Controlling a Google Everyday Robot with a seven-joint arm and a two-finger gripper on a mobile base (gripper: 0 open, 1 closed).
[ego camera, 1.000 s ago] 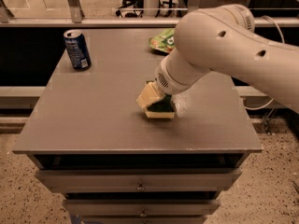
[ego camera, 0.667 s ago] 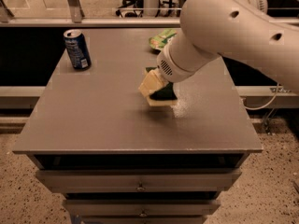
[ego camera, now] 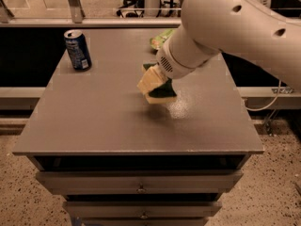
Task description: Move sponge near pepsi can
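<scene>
The sponge, dark green on top with a pale yellow base, hangs a little above the middle of the grey table. My gripper is shut on it, reaching down from the big white arm at the upper right. The sponge's shadow lies on the table just below it. The pepsi can, dark blue with a silver top, stands upright at the table's far left corner, well to the left of the sponge.
A crinkly green snack bag lies at the table's far edge, partly hidden behind the arm. The table is a cabinet top with drawers below. A rail and dark gaps lie behind it.
The gripper has lifted the sponge off the table and carried it slightly farther back. The can and the bag have not moved.
</scene>
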